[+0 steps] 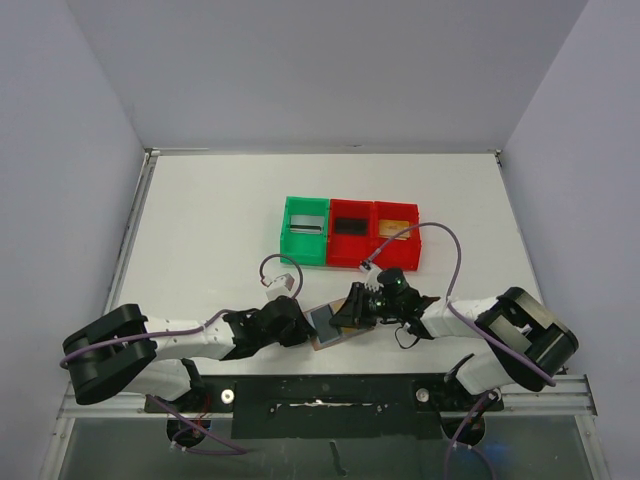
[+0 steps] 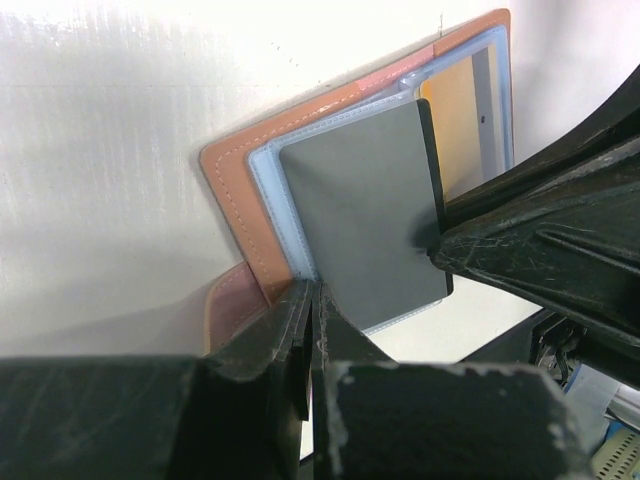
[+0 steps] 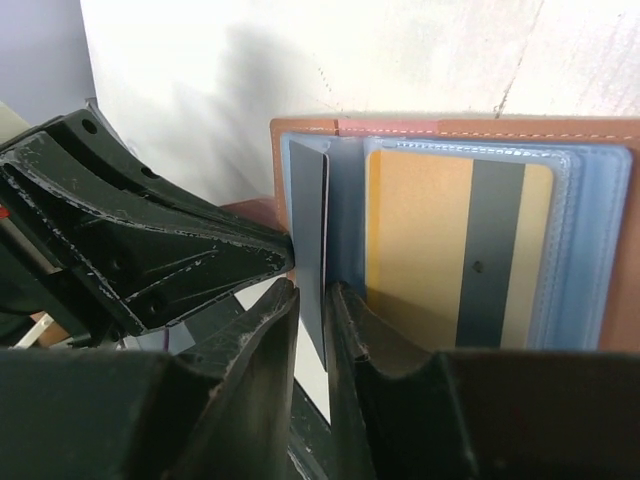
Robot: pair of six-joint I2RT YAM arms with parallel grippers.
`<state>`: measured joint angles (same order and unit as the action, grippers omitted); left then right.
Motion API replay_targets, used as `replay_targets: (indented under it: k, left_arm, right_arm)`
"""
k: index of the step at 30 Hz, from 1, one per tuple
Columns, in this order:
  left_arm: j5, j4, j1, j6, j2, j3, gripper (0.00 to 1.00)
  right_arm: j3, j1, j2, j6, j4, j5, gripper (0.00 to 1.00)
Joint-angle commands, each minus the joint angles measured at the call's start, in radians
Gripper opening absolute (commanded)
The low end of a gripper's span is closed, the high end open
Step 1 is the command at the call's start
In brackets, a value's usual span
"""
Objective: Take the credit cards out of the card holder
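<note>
While your left jaws clamp the card holder (image 2: pixel 228 190), your right jaws are part open around its grey card (image 3: pixel 308 230). A gold card (image 3: pixel 415 250) lies sleeved inside.

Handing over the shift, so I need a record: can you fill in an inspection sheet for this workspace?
Surface: white table, no spills seen.
Job's things: open card holder with a grey card and a gold card.
Clutter: green bin and two red bins.
Grippers: left gripper shut on card holder; right gripper part open around grey card.
Cables: purple cables loop along both arms.
Surroundings: grey walls; nothing else seen.
</note>
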<state>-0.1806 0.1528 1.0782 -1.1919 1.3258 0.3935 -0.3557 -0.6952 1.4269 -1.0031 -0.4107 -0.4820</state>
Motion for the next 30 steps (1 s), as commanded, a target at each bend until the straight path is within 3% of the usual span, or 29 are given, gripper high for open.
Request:
replay_targets:
  k: [1,12,18,21,27,30]
  left_arm:
    - [0.008,-0.044,-0.001,0.026,0.026,0.015,0.0]
    - [0.009,-0.046,-0.001,0.029,0.032,0.021,0.0]
    - [0.012,-0.042,-0.001,0.03,0.039,0.022,0.0]
    - [0.015,-0.041,-0.001,0.031,0.04,0.024,0.0]
    - [0.016,-0.041,-0.001,0.031,0.037,0.024,0.0]
    - [0.014,-0.052,-0.001,0.033,0.029,0.024,0.0]
  right_arm:
    - [0.008,0.019,-0.02,-0.033,-0.135,-0.069,0.16]
    - [0.042,0.058,-0.018,-0.056,-0.184,-0.104,0.09]
    - [0.052,0.068,-0.006,-0.068,-0.21,-0.12,0.19]
    - [0.052,0.067,0.008,-0.075,-0.236,-0.136,0.11]
    - [0.057,0.07,0.033,-0.103,-0.282,-0.147,0.17]
    - [0.065,0.074,0.029,-0.107,-0.28,-0.13,0.13]
